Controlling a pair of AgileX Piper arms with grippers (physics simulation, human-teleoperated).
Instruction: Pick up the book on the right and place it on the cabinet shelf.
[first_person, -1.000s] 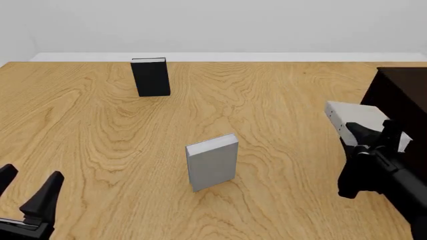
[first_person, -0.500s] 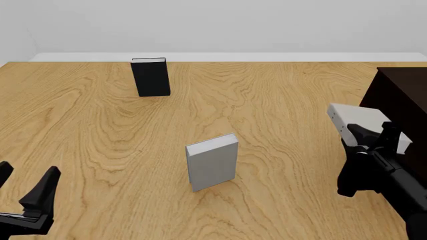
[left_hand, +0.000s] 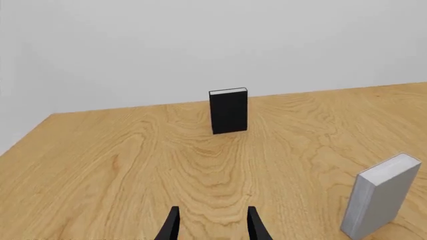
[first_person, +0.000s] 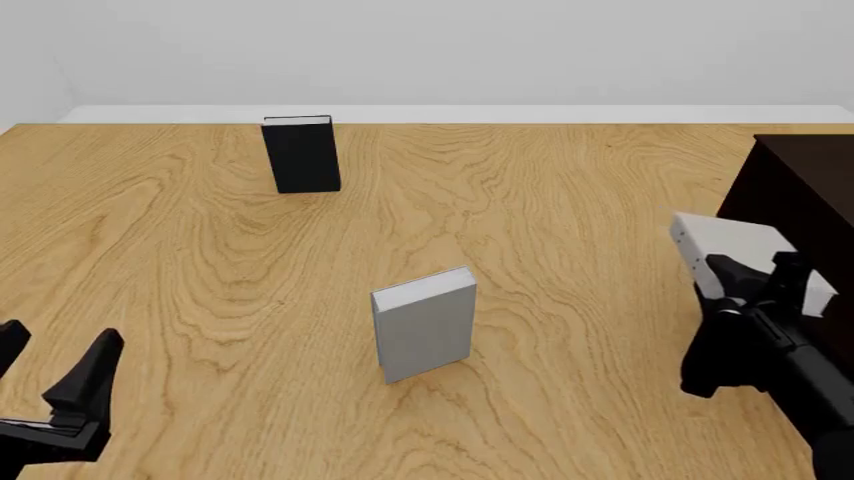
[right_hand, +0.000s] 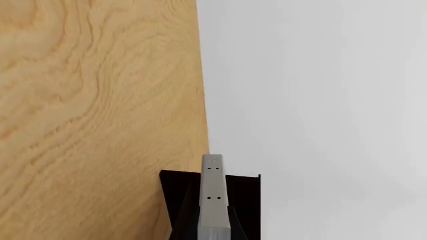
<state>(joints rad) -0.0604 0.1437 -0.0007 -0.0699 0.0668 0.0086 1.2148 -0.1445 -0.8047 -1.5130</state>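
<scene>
While the right gripper (first_person: 742, 278) stays clamped on the book (first_person: 727, 250), holding it lifted off the table (first_person: 561, 200) at the right edge of the scene, the cabinet shelf (first_person: 801, 195) sits just right of and beyond it, so the placing move runs rightward and a little farther away. Seen from the front, the book's long axis looks tilted, neither upright nor flat, and will likely need squaring to the shelf. At near left, the left gripper (first_person: 54, 370) hangs with fingers apart, holding nothing, well apart from the cabinet.
</scene>
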